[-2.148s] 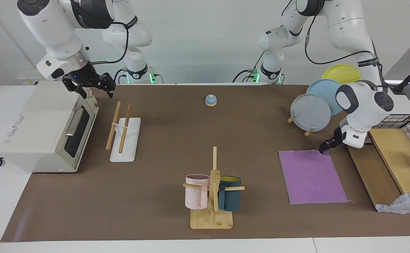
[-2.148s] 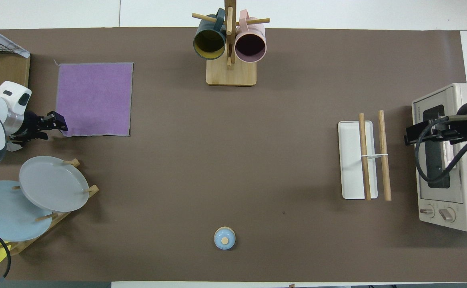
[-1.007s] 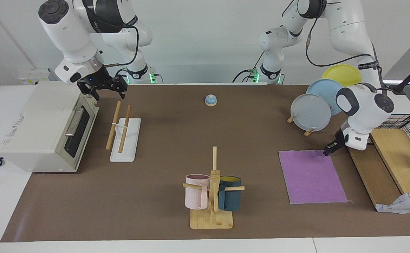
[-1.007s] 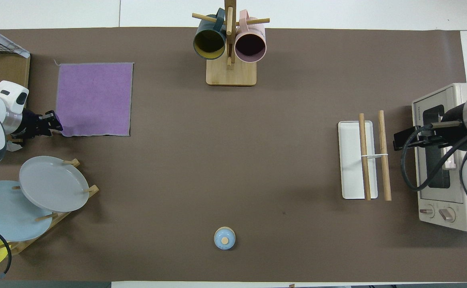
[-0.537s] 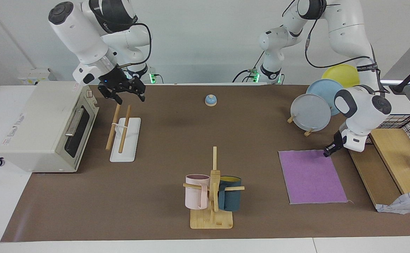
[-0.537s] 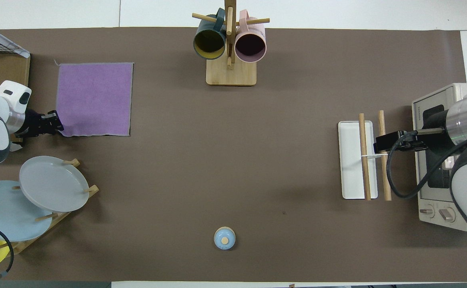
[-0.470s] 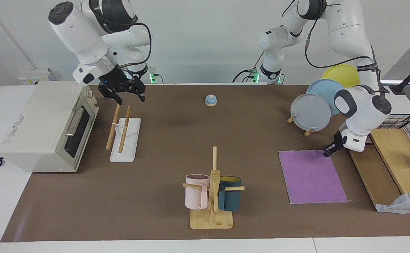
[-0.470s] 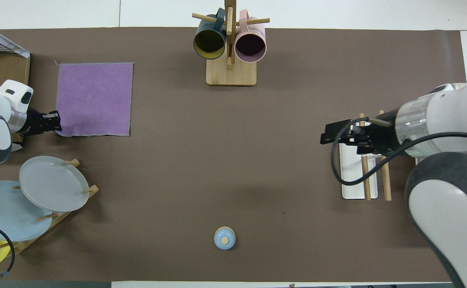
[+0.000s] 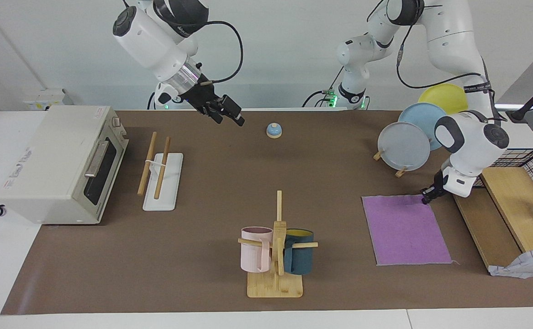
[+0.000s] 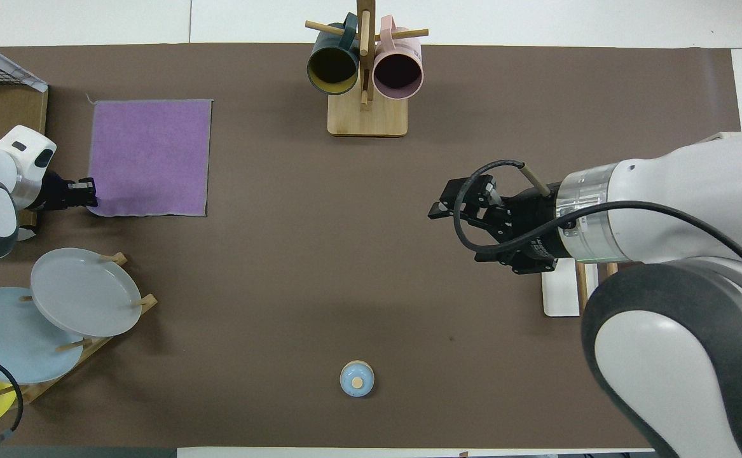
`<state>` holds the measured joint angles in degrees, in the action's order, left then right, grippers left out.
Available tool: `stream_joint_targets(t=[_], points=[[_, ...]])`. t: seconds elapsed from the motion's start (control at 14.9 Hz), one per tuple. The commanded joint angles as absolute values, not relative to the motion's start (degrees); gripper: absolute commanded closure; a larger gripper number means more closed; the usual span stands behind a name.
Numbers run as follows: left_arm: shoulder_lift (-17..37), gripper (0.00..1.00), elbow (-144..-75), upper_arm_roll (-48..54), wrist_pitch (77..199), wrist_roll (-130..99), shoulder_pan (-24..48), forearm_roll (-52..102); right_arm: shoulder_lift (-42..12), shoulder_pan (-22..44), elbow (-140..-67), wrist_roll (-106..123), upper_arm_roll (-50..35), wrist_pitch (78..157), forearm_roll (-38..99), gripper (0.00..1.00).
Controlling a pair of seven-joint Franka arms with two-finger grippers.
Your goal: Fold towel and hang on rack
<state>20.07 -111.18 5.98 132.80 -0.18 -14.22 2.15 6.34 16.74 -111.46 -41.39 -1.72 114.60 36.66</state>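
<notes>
The purple towel [image 9: 405,228] lies flat on the brown mat at the left arm's end of the table; it also shows in the overhead view [image 10: 150,156]. My left gripper [image 9: 426,198] [image 10: 89,193] is low at the towel's corner nearest the robots and shut on that corner. The rack [image 9: 161,173], two wooden rods on a white base, stands beside the toaster oven. In the overhead view only an end of its base [image 10: 558,294] shows under my right arm. My right gripper [image 9: 228,119] [image 10: 466,232] is open and empty, raised over the mat between the rack and the bell.
A toaster oven [image 9: 60,164] stands at the right arm's end. A mug tree [image 9: 276,246] with two mugs stands farthest from the robots. A small blue bell [image 9: 274,130] sits near them. A plate stand [image 9: 405,146] and a wooden shelf [image 9: 499,210] flank the towel.
My right gripper has swung from over the oven, past the rack, toward the table's middle. My left gripper has stayed at the towel's corner and closed on it.
</notes>
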Motion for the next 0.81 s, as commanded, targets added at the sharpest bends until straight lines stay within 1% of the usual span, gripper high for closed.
stream_joint_targets(t=[0.0, 0.07, 0.2, 0.4, 0.54, 0.67, 0.74], points=[[17.4, 1.00, -110.7, 5.7, 132.2, 4.0, -13.6, 0.9, 4.9, 18.7, -114.4, -42.6, -1.4, 121.9, 44.6, 0.00], [15.7, 1.00, -111.0, 5.7, 131.6, 6.1, -12.7, 0.5, 4.5, 18.7, -114.5, -42.6, -1.5, 122.3, 46.6, 0.00], [13.1, 1.00, -110.8, 5.6, 129.4, 11.1, -8.5, -0.4, 4.7, 19.2, -114.7, -42.5, -1.5, 121.7, 46.7, 0.00], [11.6, 1.00, -111.5, 5.7, 128.4, 11.5, 1.3, -14.0, 5.3, 20.7, -116.8, -40.6, -1.5, 122.3, 46.7, 0.00], [10.6, 1.00, -114.9, 5.6, 128.4, 11.3, 7.7, -20.2, 5.3, 20.9, -117.5, -37.9, -1.5, 122.2, 46.7, 0.00], [10.8, 1.00, -119.0, 5.7, 130.0, 7.8, 11.1, -25.5, 5.6, 20.9, -117.9, -37.7, -1.5, 122.0, 46.6, 0.00], [10.9, 1.00, -120.2, 5.7, 131.5, 4.9, 11.2, -26.3, 5.7, 21.1, -118.0, -37.6, -1.5, 121.9, 46.5, 0.00]])
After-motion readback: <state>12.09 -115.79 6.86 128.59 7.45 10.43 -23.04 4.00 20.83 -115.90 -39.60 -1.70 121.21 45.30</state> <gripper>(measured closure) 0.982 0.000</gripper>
